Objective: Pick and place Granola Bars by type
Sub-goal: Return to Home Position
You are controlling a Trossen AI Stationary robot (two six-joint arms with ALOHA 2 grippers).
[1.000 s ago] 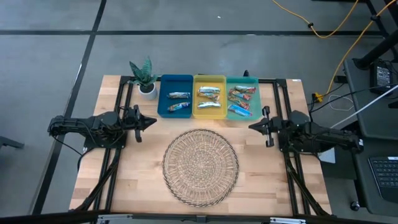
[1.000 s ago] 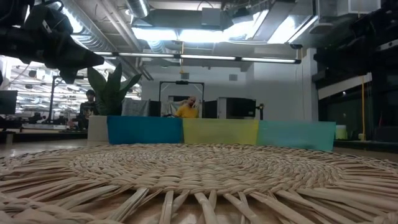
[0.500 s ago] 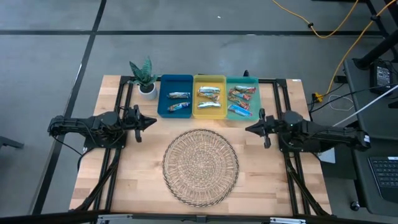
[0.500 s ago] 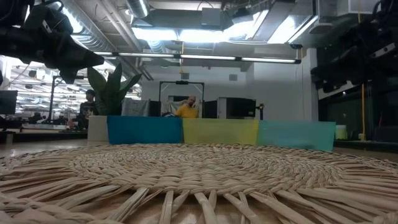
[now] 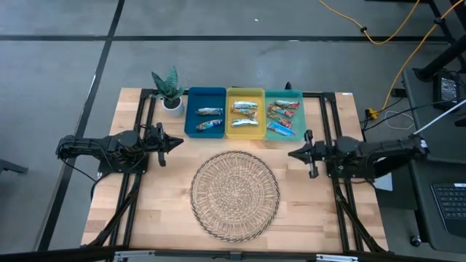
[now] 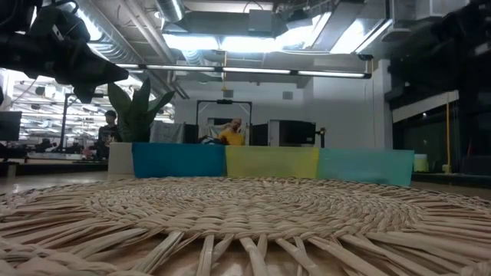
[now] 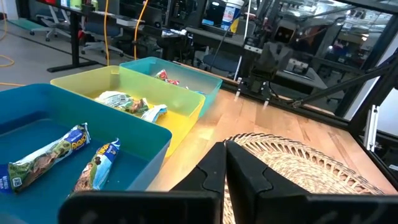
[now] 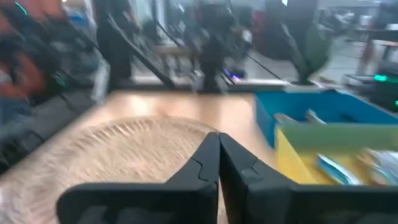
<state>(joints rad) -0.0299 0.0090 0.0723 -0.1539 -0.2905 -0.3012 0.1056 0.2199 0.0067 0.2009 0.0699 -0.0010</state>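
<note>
From above: Granola Bars all inside the row of trays at upper centre of the table. Two in the blue tray, at least two in the yellow tray, several in the green tray, apparently grouped by wrapper to keep each kind apart. Nothing loose on the woven mat at centre, nor beside the potted plant at upper left. At mid-left, left claw pointing inward towards the mat; at mid-right, right claw mirrored. Both well apart from the trays, probably parked off to the sides to leave the sorted bars undisturbed. From table height: mat weave filling the bottom, the three tray walls in a band across the middle, bars hidden behind them. Left arm dark at upper left, a person far off in the room behind. From the left wrist: claw tips pressed together with nothing between. Blue tray at lower left with two bars flat on its floor, yellow and green trays beyond. From the right wrist: tips likewise together and empty, mat ahead, blue and yellow trays at right. Sorting judged complete; only settling at rest left to do.
</note>
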